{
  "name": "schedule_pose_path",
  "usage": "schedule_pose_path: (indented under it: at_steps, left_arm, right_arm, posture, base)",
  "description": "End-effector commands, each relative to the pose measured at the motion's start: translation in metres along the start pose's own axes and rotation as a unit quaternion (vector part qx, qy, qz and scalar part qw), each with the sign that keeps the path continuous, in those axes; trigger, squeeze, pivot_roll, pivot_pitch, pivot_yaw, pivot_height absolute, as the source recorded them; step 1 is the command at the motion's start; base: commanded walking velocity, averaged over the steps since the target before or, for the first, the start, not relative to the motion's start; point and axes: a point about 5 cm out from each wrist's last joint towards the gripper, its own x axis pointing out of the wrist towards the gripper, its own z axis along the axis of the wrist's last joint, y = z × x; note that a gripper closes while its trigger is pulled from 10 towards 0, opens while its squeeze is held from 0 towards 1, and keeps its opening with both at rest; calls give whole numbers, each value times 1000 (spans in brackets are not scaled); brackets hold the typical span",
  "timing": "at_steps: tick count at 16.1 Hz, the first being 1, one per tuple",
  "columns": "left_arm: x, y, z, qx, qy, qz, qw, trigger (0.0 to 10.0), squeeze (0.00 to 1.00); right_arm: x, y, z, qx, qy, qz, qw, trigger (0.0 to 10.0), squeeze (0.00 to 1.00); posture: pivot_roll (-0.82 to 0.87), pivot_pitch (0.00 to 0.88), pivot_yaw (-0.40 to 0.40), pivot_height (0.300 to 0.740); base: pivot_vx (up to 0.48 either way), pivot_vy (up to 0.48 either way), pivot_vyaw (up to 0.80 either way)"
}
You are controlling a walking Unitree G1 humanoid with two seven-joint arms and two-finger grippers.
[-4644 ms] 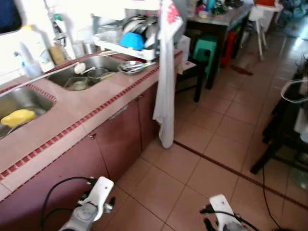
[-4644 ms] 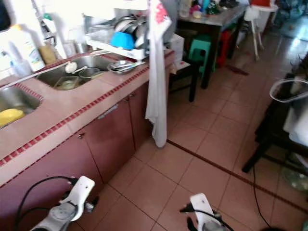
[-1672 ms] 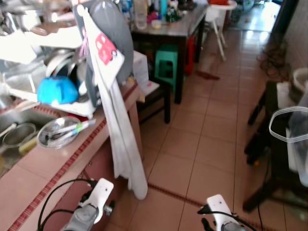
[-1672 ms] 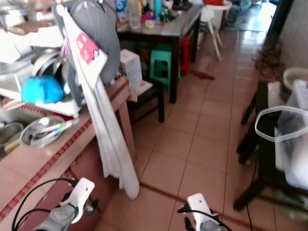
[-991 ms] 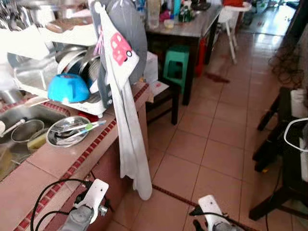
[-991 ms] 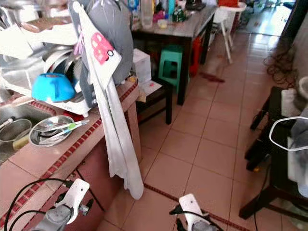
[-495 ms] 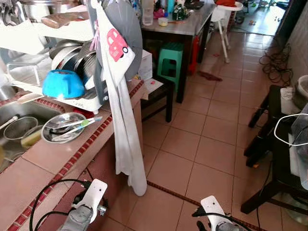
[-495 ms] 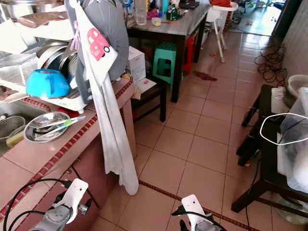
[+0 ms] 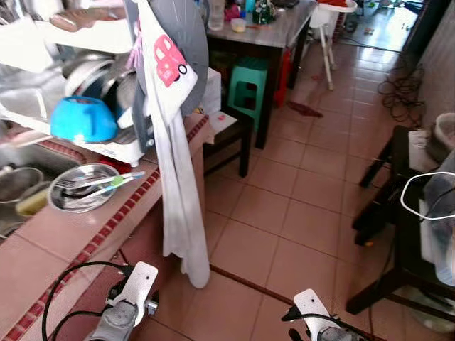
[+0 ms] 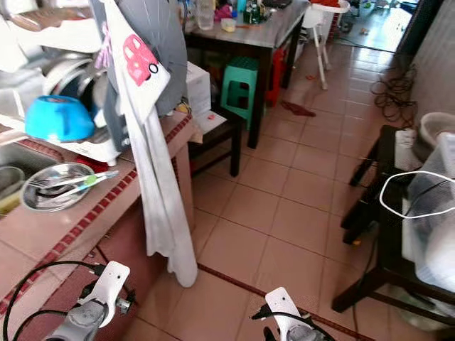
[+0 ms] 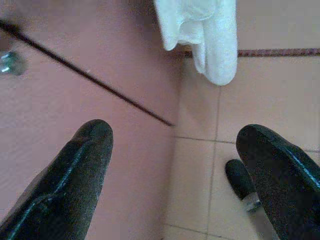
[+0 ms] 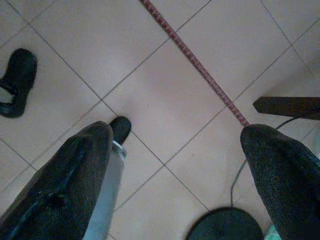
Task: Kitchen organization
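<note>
Left gripper [image 11: 172, 150] and right gripper [image 12: 175, 150] low over tiled floor [image 12: 165, 75], jaws released, nothing between them

**Hidden and cut-off parts around the dish rack**

The hanging towel [image 9: 174, 142] covers the right end of the dish rack [image 9: 106, 145]. Left of the rack, the sink [image 9: 14, 192] is cut by the picture's edge. Bottles on the dark table [image 9: 274, 28] beyond the rack are too small to identify.
</note>
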Motion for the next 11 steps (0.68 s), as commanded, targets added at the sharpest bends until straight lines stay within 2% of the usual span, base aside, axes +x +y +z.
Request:
schedule_pose_path:
  at_steps: [1,6,8,11]
  left_arm:
    - [1,4,3,-16,0,13,1000,10000,0]
    - [1,6,4,-2,1,17,1000,10000,0]
    - [1,5,4,3,1,14,1000,10000,0]
    - [1,5,3,5,2,10,1000,10000,0]
  right_arm:
    - [0,-4,3,-10,2,-2,1000,10000,0]
    - [1,-3,9,4,-3,-7,1000,10000,0]
    - [1,0,4,30,0,-9,999,10000,0]
    - [0,0,0,28,4,-10,1000,10000,0]
  posture:
    - [42,0,-53,740]
    - [34,0,-30,740]
    - [31,1,-17,740]
    - [25,6,-5,740]
  base:
    - [0,0,0]
    - [0,0,0]
    - [0,0,0]
    - [0,0,0]
